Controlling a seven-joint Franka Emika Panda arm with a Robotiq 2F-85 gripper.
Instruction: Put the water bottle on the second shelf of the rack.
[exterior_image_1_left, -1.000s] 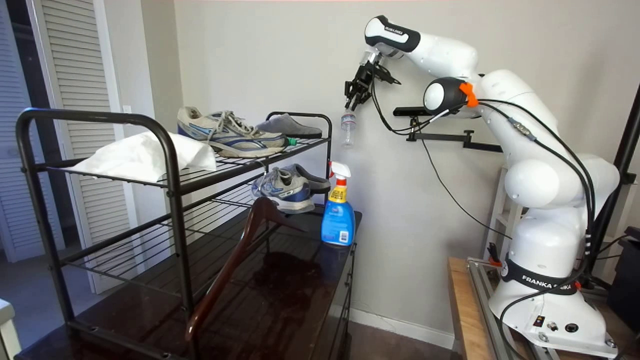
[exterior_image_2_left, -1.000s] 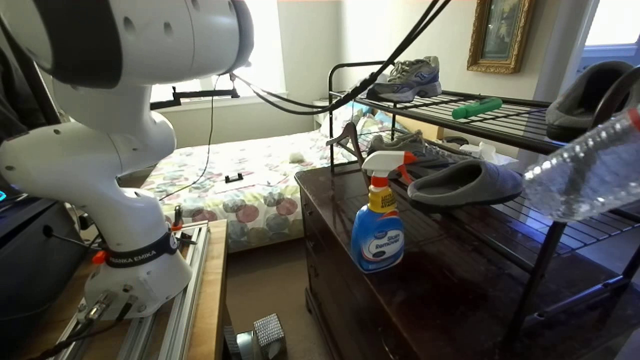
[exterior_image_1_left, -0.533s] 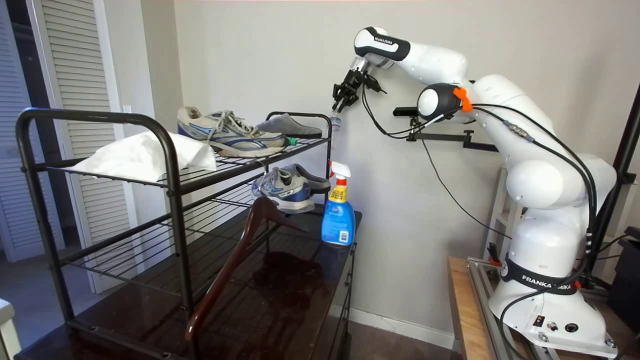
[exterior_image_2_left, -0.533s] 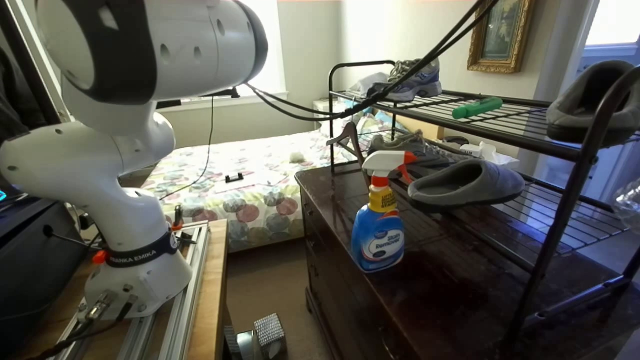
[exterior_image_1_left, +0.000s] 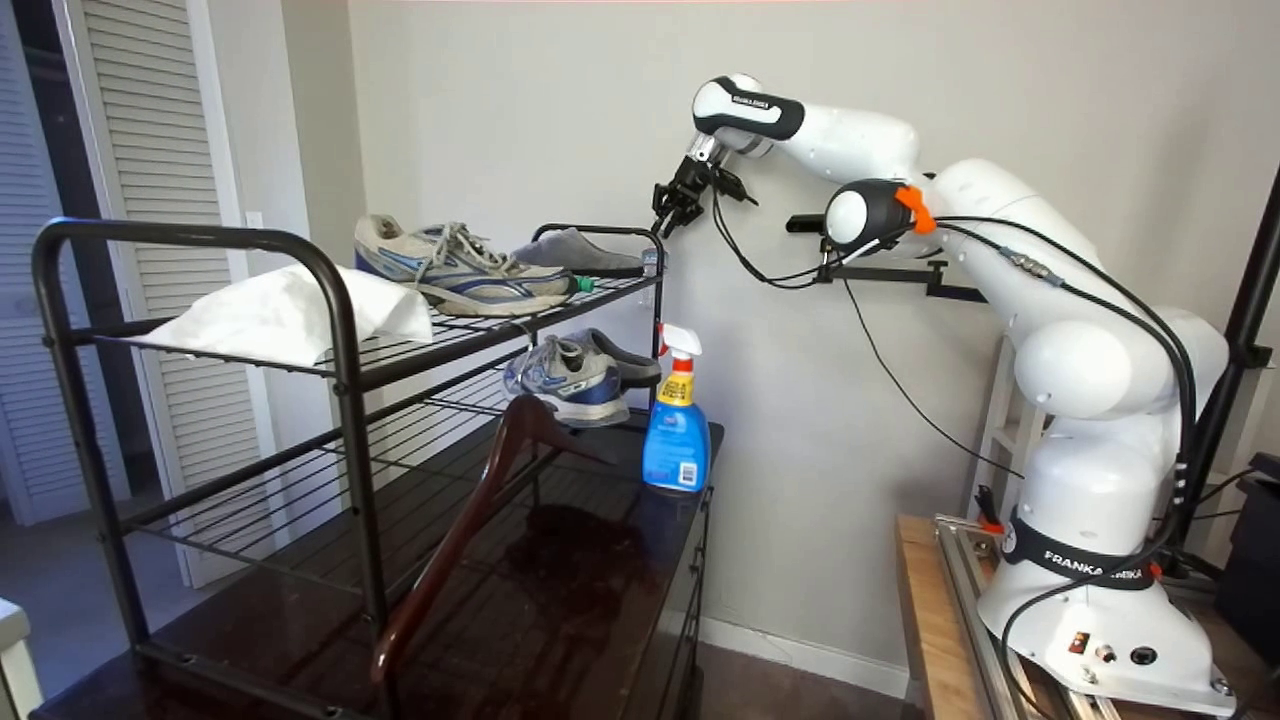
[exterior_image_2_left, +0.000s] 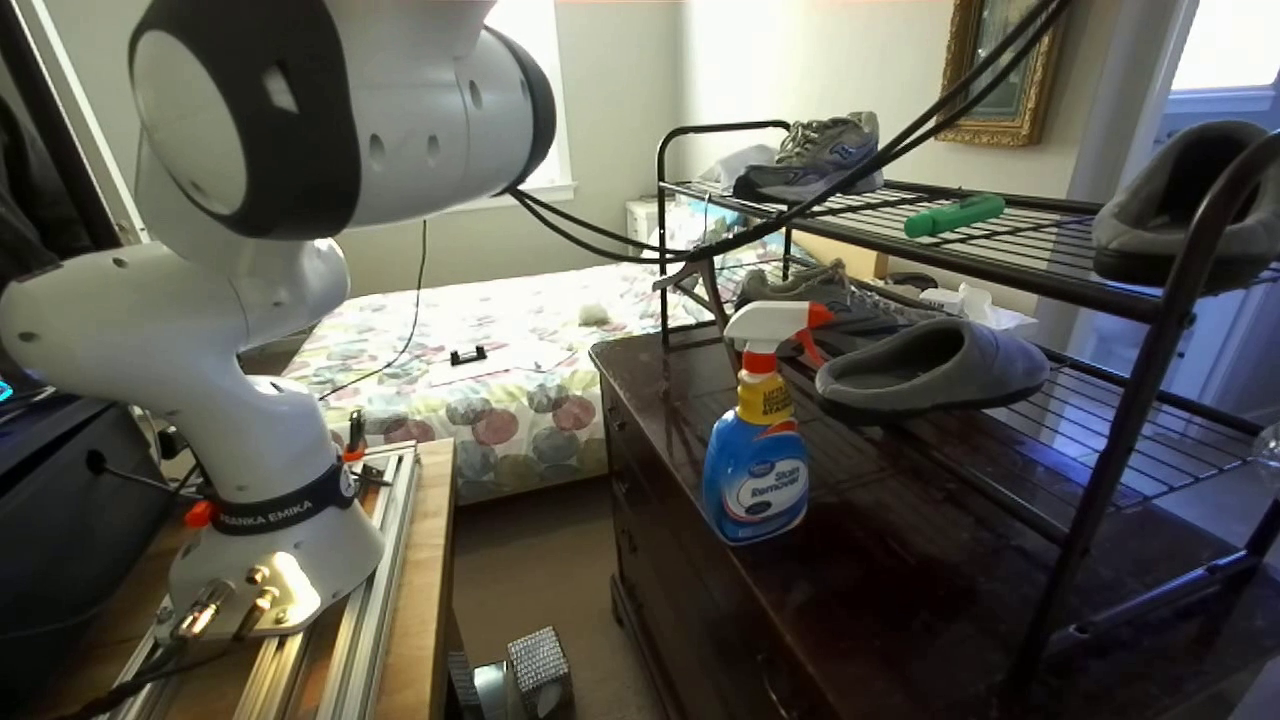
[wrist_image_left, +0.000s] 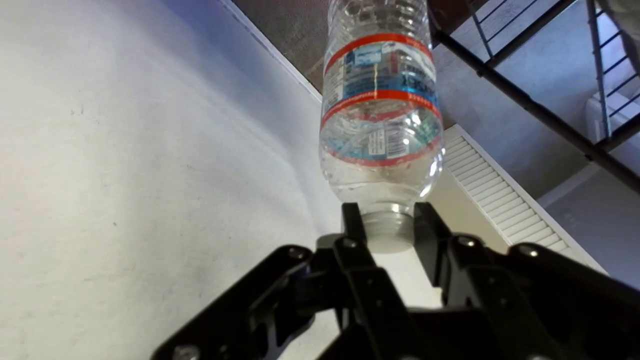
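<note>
In the wrist view my gripper (wrist_image_left: 388, 225) is shut on the cap end of the water bottle (wrist_image_left: 380, 125), a clear bottle with a red-edged bluish label, its body pointing away from the fingers. An exterior view has the gripper (exterior_image_1_left: 663, 228) above the far end of the black rack (exterior_image_1_left: 190, 232). There the bottle (exterior_image_1_left: 650, 264) hangs below it, largely hidden by the rack's end post and a slipper. Only a sliver of the bottle (exterior_image_2_left: 1270, 443) enters an exterior view at its right edge. The second shelf (exterior_image_1_left: 232, 478) is the wire tier below the top one.
On the top tier lie a sneaker (exterior_image_1_left: 460, 270), a slipper (exterior_image_1_left: 580, 252), a white bag (exterior_image_1_left: 290, 315) and a green tube (exterior_image_2_left: 955, 216). Another sneaker (exterior_image_1_left: 570, 385) and slipper (exterior_image_2_left: 930, 370) occupy the second shelf. A spray bottle (exterior_image_1_left: 677, 445) and hanger (exterior_image_1_left: 480, 510) stand beside the rack.
The gripper has come down and toward the rack with the bottle. The bottle went from hanging beside the rack to partly behind its end post, and has nearly left an exterior view.
</note>
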